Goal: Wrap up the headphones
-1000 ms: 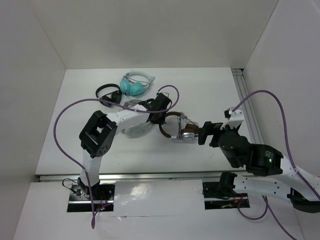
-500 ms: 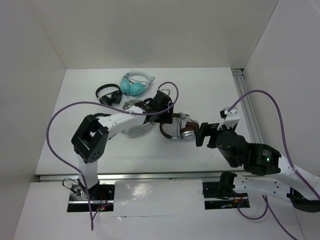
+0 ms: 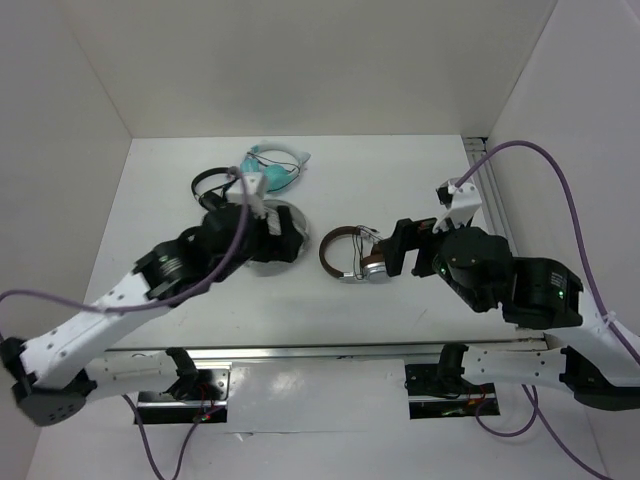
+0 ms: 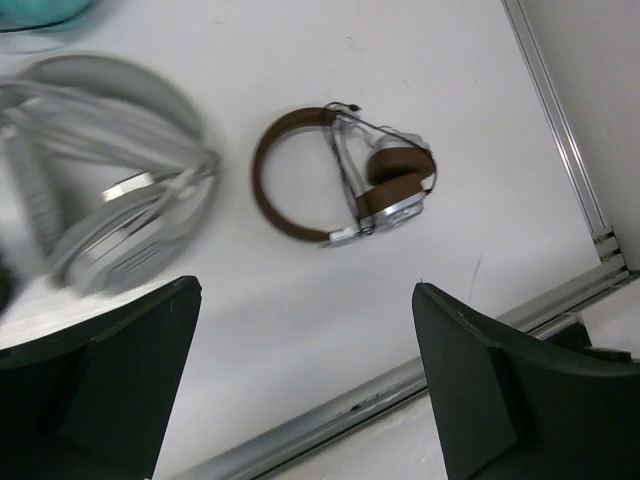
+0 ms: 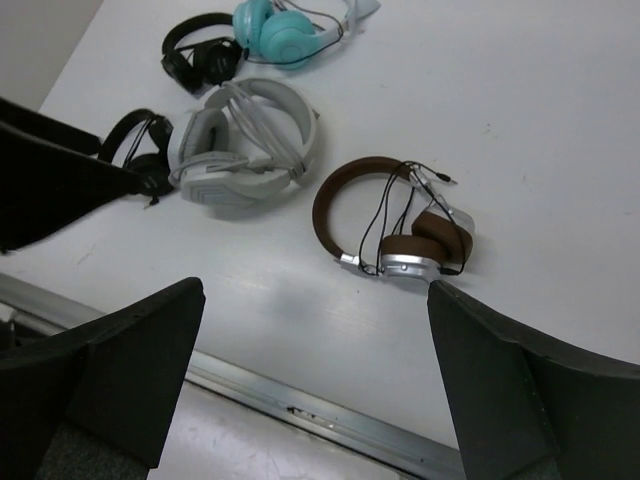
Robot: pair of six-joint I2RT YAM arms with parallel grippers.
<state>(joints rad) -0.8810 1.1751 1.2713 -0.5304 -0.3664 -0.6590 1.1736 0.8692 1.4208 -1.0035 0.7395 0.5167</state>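
Two claws stand released, fingers spread wide and nothing between them. In the left wrist view, the left claw (image 4: 305,395) shows one dark finger at each lower corner. A blurred light-grey pair (image 4: 120,215) lies at the left edge, and the headphones (image 4: 385,180) sit just right of centre on the white desk (image 4: 300,320).

In the right wrist view, a black pair (image 5: 200,55) and a teal pair (image 5: 280,25) lie along the top left. Below them a second black pair (image 5: 140,150) rests against the left side of the light-grey pair. The headphones lie flat right of centre, apart from the others. Their brown headband arcs to the left and both silver cups are folded together at the right. Thin black cable strands cross the gap between band and cups. The right claw (image 5: 320,390) frames the bottom of the view, clear of the headphones.
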